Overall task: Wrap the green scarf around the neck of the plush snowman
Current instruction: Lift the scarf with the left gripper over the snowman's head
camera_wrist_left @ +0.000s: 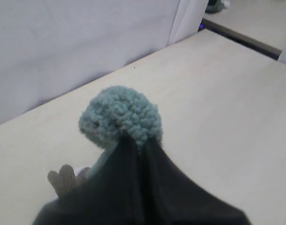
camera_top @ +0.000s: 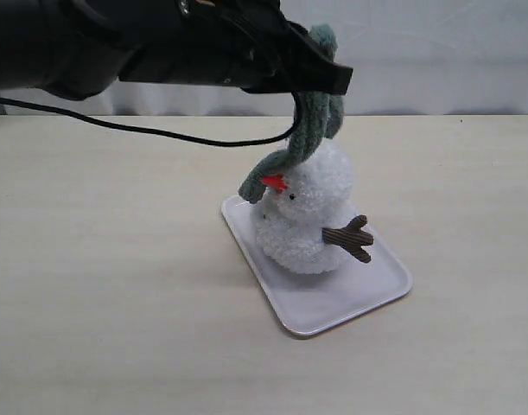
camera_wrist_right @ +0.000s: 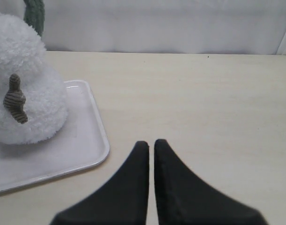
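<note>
Jaws of my left gripper (camera_wrist_left: pixel 135 140) are pinched tight on the green scarf (camera_top: pixel 311 130), whose rounded end bulges just past the fingertips. Jaws of my right gripper (camera_wrist_right: pixel 151 146) are pressed together on nothing, over the bare table (camera_top: pixel 91 277) and apart from the white tray (camera_top: pixel 367 294). From the left grip the scarf hangs down onto the head of the plush snowman (camera_top: pixel 311 220), and its free end lies just beside the orange nose (camera_top: pixel 275 182). The snowman's neck (camera_top: pixel 289 216) carries no scarf, and its crease is hard to make out in the white fuzz. My left arm's dark bulk fills the upper left of the exterior view and hides where the scarf enters the grip. In the left wrist view the fingers cover nearly all of the snowman, leaving one brown twig arm (camera_wrist_left: pixel 63 178). The right wrist view cuts the snowman off at the frame edge. The tray holds the snowman alone, upright toward its far end, with the near end bare. A black cable (camera_top: pixel 160 132) sags in front of the scarf. Open tabletop surrounds the tray on every visible side, ending at the pale backdrop (camera_top: pixel 445 52).
</note>
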### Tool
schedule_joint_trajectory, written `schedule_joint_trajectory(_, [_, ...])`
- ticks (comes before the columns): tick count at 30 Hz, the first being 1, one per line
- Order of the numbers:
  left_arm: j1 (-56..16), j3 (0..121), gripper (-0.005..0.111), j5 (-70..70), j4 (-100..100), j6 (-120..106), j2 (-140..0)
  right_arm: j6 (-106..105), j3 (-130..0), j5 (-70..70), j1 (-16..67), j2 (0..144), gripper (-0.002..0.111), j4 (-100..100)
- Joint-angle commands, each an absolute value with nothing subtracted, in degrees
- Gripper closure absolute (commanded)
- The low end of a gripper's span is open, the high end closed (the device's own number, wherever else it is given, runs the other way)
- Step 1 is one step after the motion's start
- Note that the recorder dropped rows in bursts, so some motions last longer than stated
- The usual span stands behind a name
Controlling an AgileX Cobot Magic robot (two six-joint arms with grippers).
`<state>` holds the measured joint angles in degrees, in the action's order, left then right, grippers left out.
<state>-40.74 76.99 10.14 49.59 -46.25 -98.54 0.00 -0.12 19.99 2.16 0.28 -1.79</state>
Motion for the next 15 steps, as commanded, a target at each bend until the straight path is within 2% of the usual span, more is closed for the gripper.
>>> schedule_joint_trajectory(1, [-41.1, 77.4, 0.107, 12.1, 47.3, -48.2, -101.0, 0.0, 0.0, 19.8, 2.0, 0.0, 0.104, -1.7])
schedule_joint_trajectory(9, [-41.1, 77.4, 0.107, 17.6, 32.9, -49.0, -102.9, 0.0, 0.0, 19.8, 2.0, 0.0, 0.104, -1.7])
schedule_joint_trajectory(15, [-41.1, 77.4, 0.107, 11.9, 30.6, -46.0, -101.2, 0.0, 0.0, 19.8, 2.0, 0.0, 0.104, -1.7])
